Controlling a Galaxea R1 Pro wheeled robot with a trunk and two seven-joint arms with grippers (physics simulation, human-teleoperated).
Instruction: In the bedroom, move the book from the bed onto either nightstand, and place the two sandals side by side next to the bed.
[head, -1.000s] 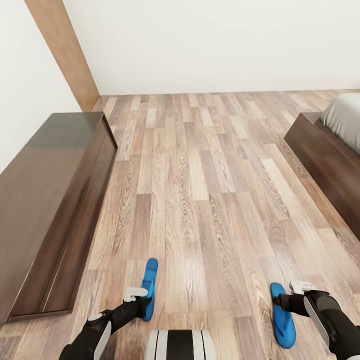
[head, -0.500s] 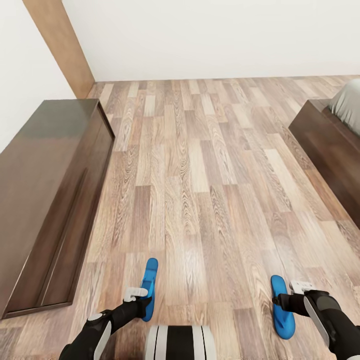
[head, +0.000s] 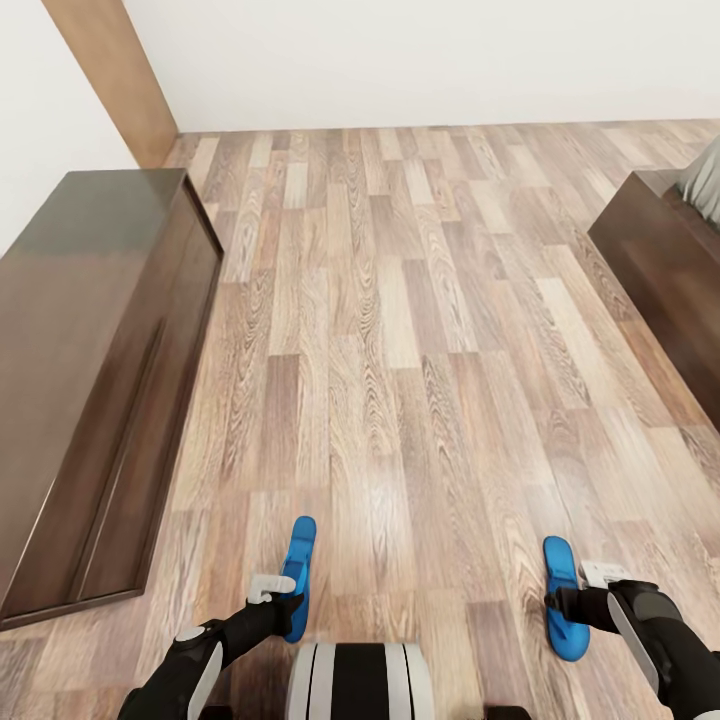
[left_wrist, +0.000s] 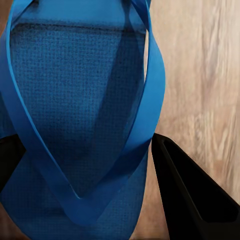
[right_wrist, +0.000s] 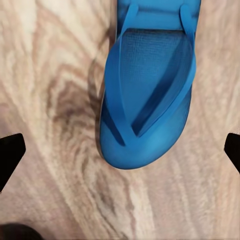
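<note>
Left wrist view: left fingers (left_wrist: 185, 195) pinch the left sandal (left_wrist: 80, 100) across its width. One dark finger is against its edge, the other is just visible at the far side. Straps face up and the blue sole is close under the camera.

Right wrist view: right fingers (right_wrist: 9, 157) are spread wide, with nothing between them. The right sandal (right_wrist: 147, 100) sits beyond the tips, straps up. Its shadow is tight against its edge, so I judge it lies flat on the floor (right_wrist: 55, 165).

Head view: both sandals sit close in front of my base, toes pointing toward me. They run roughly parallel but are well apart, the left one at my left arm, the right one at my right.

Farther out there is open wood floor. A long dark-brown cabinet (head: 90, 350) runs along the left wall. The bed (head: 665, 260) shows its brown frame and a grey mattress corner, far right and well apart from both sandals.

Step in hand, as I judge it: get the pair together beside the bed.
- Keep the pinch firm on the left sandal while travelling, sole level.
- Bring it down low before letting go, so it doesn't flip.
- Line it up just beside its mate, toes the same way and edges near but not overlapping.
- The right sandal looks too far from the bed frame. It will likely need picking up again and carrying over.
</note>
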